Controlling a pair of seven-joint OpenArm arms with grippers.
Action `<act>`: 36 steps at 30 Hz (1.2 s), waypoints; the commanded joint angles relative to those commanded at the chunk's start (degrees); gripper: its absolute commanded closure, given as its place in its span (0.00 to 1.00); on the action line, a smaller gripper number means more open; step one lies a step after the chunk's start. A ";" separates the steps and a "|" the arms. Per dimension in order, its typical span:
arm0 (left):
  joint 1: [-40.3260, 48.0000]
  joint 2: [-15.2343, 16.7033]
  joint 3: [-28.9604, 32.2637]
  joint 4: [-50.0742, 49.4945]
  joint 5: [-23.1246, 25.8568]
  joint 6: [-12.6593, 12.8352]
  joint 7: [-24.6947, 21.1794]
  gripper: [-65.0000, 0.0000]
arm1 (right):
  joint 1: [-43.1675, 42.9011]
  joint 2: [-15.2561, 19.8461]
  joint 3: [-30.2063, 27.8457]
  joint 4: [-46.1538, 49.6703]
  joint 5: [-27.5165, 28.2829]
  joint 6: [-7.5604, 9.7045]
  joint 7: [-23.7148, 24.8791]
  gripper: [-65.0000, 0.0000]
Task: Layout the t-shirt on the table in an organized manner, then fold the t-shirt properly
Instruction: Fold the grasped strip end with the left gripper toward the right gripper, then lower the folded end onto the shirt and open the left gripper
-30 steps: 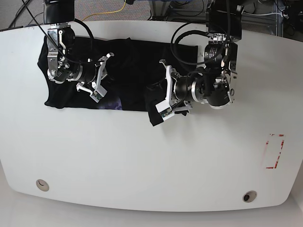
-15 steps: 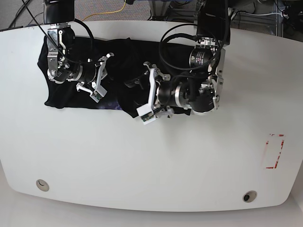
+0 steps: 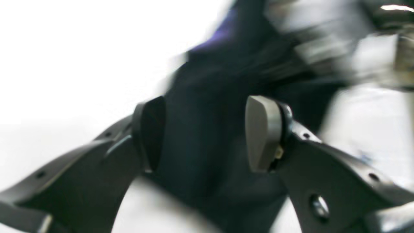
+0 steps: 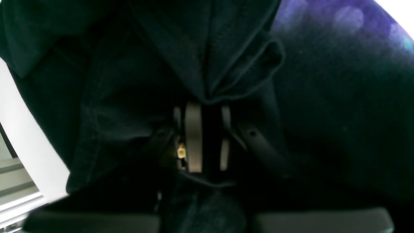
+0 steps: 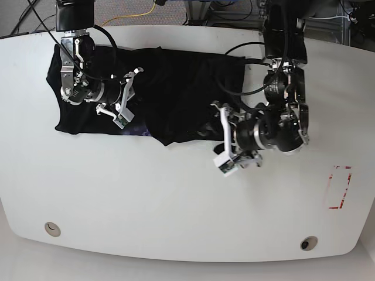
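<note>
Base view, t-shirt (image 5: 176,88): one, black, spread across the far half of the table (image 5: 176,199); near hem uneven, with a purple patch at its left.
Base view, right gripper (image 5: 119,96): over the shirt's left part; fingers look drawn together on cloth.
Base view, left gripper (image 5: 225,143): fingers apart, over the shirt's near right corner.
Base view, surroundings: red rectangle marking (image 5: 338,187) near right; two grommet holes (image 5: 53,229) along the near edge.
Base view, change: half a second ago the left gripper sat further left over the shirt; it has since swung right and nearer.
Left wrist view: blurred; pads (image 3: 263,132) parted, dark cloth lying between them, contact unclear.
Right wrist view: pads (image 4: 193,136) closed on a bunched fold of black cloth; purple print far right.
</note>
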 joint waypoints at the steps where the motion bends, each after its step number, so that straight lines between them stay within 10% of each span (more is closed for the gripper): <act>1: 0.09 -0.53 -0.70 -0.26 1.23 0.00 -1.23 0.57 | 0.00 -0.09 0.00 0.00 0.00 0.00 0.00 0.89; 7: 1.85 -2.02 -0.53 -0.35 3.69 2.77 -3.87 0.85 | 0.00 -0.26 0.00 0.00 0.00 0.00 0.00 0.89; 28: 9.05 -1.67 12.75 -0.35 18.02 6.11 -5.98 0.87 | 0.00 -1.14 0.00 0.00 0.00 0.00 0.00 0.89; 36: 10.37 -1.85 16.62 -0.09 13.54 5.76 -4.48 0.87 | 0.00 -1.14 0.00 0.00 0.00 0.00 0.00 0.89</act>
